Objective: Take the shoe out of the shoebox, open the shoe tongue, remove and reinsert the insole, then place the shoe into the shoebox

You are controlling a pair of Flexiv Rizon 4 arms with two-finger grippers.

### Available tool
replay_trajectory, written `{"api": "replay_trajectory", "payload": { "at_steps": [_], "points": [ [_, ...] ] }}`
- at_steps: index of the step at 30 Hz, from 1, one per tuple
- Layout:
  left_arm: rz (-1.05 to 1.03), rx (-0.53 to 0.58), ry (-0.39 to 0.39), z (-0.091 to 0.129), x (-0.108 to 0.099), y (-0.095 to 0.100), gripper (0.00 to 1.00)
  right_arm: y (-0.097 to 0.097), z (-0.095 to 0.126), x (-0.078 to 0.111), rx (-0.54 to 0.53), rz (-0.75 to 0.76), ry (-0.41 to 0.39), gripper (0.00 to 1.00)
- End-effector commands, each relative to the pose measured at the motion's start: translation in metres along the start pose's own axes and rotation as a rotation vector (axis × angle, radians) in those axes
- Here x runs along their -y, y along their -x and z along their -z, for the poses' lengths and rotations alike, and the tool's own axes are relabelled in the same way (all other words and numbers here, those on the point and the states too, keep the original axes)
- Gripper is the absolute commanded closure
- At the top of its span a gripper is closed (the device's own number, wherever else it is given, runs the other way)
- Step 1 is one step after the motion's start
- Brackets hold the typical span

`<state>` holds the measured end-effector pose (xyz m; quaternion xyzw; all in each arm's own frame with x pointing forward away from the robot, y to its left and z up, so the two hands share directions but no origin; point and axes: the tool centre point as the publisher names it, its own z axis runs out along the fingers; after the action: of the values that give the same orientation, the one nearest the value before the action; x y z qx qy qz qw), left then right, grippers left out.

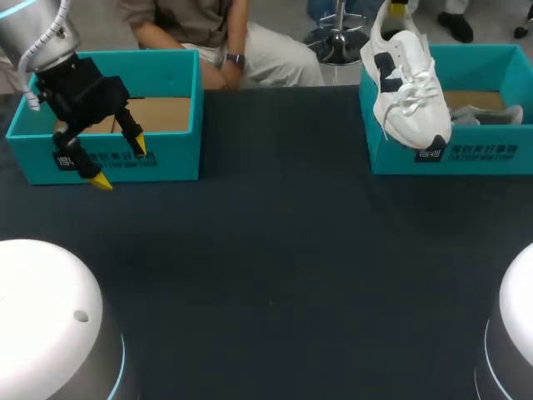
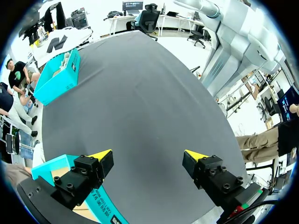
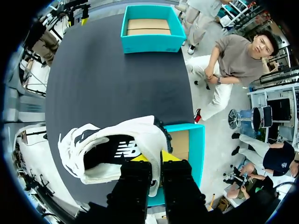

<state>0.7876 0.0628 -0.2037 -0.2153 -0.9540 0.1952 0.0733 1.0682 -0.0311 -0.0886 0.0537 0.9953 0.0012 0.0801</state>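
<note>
Dark matte table, rectangular teal shoebox, laced shoe

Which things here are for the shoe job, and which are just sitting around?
For the job:
- white sneaker, held up by the right gripper
- teal shoebox right by it
- left gripper, open and holding nothing

Just lying about:
- second teal box near the left gripper, only cardboard showing inside
- pale grey thing in the shoebox; I cannot tell what it is
</note>
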Motion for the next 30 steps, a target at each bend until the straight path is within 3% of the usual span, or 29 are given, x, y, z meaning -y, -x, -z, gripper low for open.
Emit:
{"api": "replay_trajectory", "payload": {
  "at_steps": [1,22,30],
  "points": [
    [0.000,-0.001,0.002,0.000,0.000,0.000,0.00,0.000,0.002,0.000,-0.001,0.000,-0.002,1.00],
    [0.000,-0.001,0.002,0.000,0.000,0.000,0.00,0.000,0.002,0.000,-0.001,0.000,-0.002,1.00],
    [0.000,-0.001,0.002,0.000,0.000,0.000,0.00,0.053,0.001,0.044,0.026,-0.107,-0.004,1.00]
  ]
}}
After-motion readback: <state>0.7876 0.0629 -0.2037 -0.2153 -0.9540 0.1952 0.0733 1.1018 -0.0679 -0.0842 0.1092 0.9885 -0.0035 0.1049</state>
